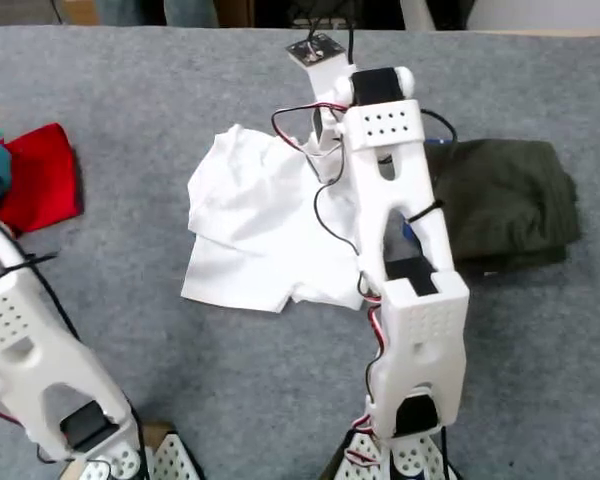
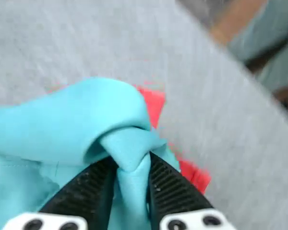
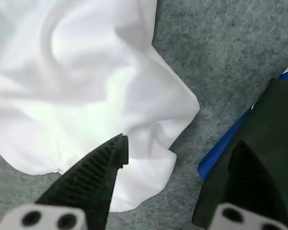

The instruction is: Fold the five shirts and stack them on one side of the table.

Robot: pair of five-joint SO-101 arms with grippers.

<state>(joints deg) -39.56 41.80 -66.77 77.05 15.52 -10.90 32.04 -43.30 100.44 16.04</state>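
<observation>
Left jaws clench a bunched fold of the teal shirt [image 2: 62,124]. Right jaws gape, released, over the white shirt [image 1: 250,220] spread on the surface [image 1: 130,120]; it looks light and limp, best pinched at a hem corner.

The rumpled white fabric shirt [image 1: 250,225] lies partly spread at mid-worktop [image 1: 130,100]. The folded dark olive shirt [image 1: 505,200] lies beside it, with a blue garment [image 3: 213,160] at its edge. The bunched teal shirt [image 2: 77,124], atop the red shirt [image 1: 40,175], is clamped in the left pincer [image 2: 132,165].

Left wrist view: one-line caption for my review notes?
Left gripper pinches a fold of the teal shirt over a red shirt on the grey table.
</observation>
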